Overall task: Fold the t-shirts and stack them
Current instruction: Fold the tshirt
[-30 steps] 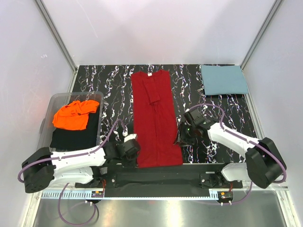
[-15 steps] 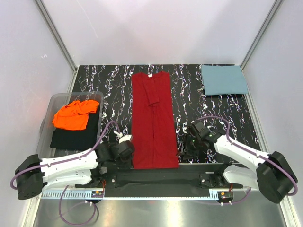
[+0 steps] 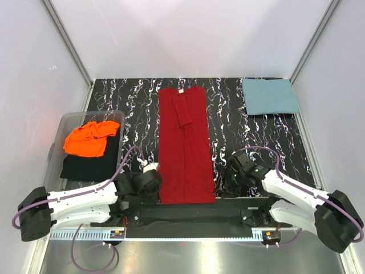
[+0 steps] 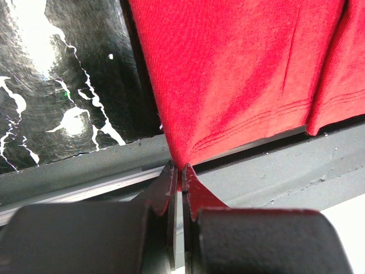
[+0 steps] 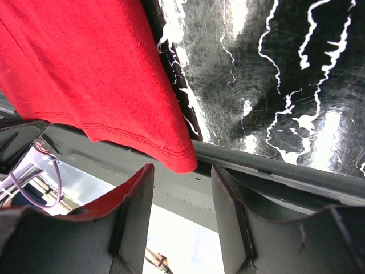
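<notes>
Black tabletop [image 3: 239, 123] veined with white, filling the middle. At its left edge, a clear bin [image 3: 67, 119], with black cloth [image 3: 85, 166] lying in the near half. Behind and on both sides, plain white walls [image 3: 188, 40], joined at the corners by slanting metal posts [image 3: 68, 45]. Along the near edge, a dark bar [image 3: 194, 214]; closer still, a ribbed white strip [image 3: 171, 234] beside a steel sheet [image 3: 194, 258].

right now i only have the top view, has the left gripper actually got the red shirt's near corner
observer: yes. In the left wrist view the left gripper is shut on the hem corner of the red shirt.
operator: and the right one
observer: not yet. The right gripper is open, and the shirt's other hem corner sits at the mouth of the gap, unpinched.
</notes>
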